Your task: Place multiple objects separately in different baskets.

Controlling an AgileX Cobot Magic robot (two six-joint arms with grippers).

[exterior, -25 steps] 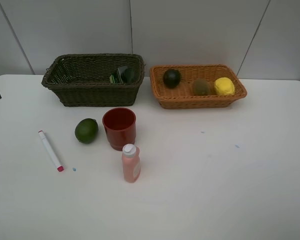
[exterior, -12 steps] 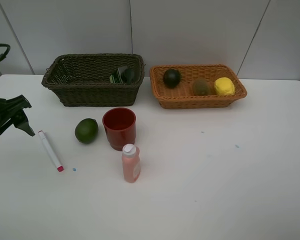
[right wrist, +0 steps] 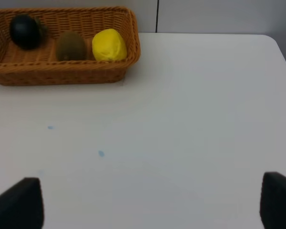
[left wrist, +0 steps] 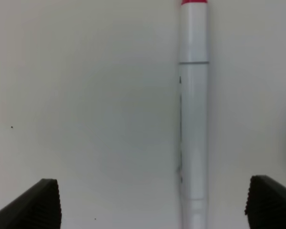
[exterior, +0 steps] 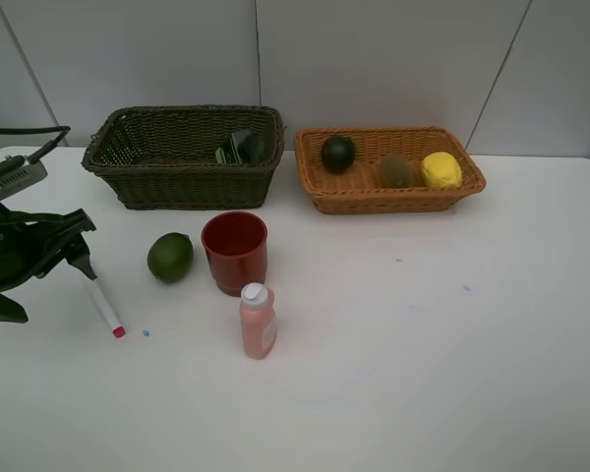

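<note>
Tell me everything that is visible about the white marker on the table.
The marker is a slim white tube, plastic by its look, with a red tip and a seam around the barrel. It lies flat on the white table, left of the lime. The open left gripper hangs over its far end; neither finger touches it.

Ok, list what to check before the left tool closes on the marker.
1. Left tool open: ok, fingers spread wide.
2. Marker between the fingers: ok, though nearer one finger than the other.
3. Marker lying flat on the table: ok.
4. Lime clear of the grasp: ok, it lies apart from the marker.
5. Tool low enough to grip: cannot tell.
6. Room in the dark basket: ok, the black bottle sits at one end.
</note>
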